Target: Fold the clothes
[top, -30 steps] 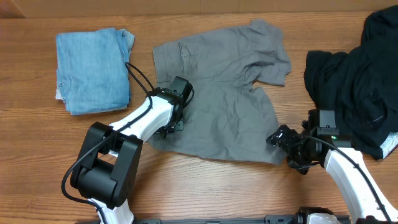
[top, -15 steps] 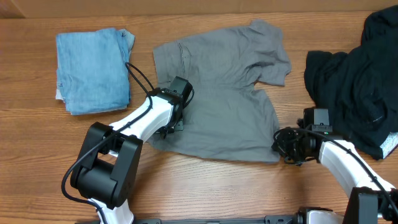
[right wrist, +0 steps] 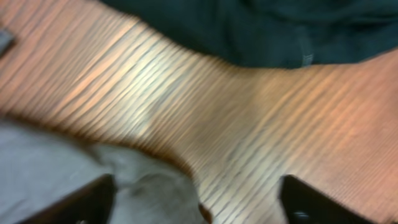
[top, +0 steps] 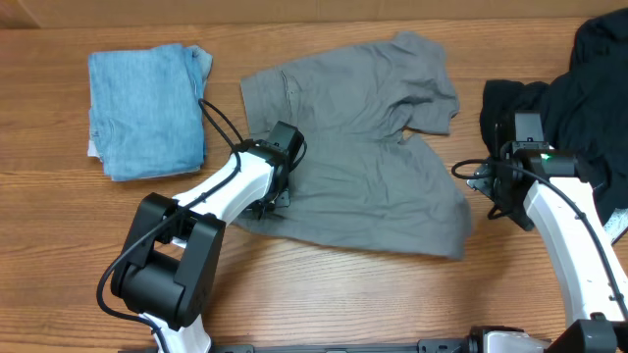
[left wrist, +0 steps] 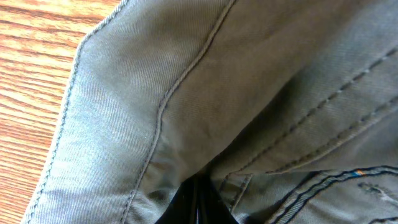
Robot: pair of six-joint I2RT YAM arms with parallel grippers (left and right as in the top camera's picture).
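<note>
Mid-table (top: 59,245), between a folded denim garment (top: 147,110) at the left and a heaped black garment (top: 579,118) at the right: the grey shorts (top: 363,147), mostly flat, rumpled around the upper right leg and bunched at the lower right hem. Pinched shut on the shorts' lower left edge with the left gripper (top: 278,199); from the left wrist, nothing but dark fingertips (left wrist: 198,205) poking out under a seamed fold, so cannot say how many layers sit in the bite. Spread wide and holding nothing at the right gripper (top: 469,179), just off the shorts' right edge and close beside the black cloth; from the right wrist, blurred, fingers (right wrist: 81,199) far apart over bare wood with a lobe of grey fabric low between them. Main hazard here: closing on the wrong cloth, or on both, given how near the black pile lies to that open hand. Next: catching only the top ply of the bunched hem, and so folding a twist into the leg. Also risks dragging the whole garment sideways instead of folding it, should the left pinch hold just a thin edge and slip. Lastly, may miss the hem altogether while aiming through a smeared view.
</note>
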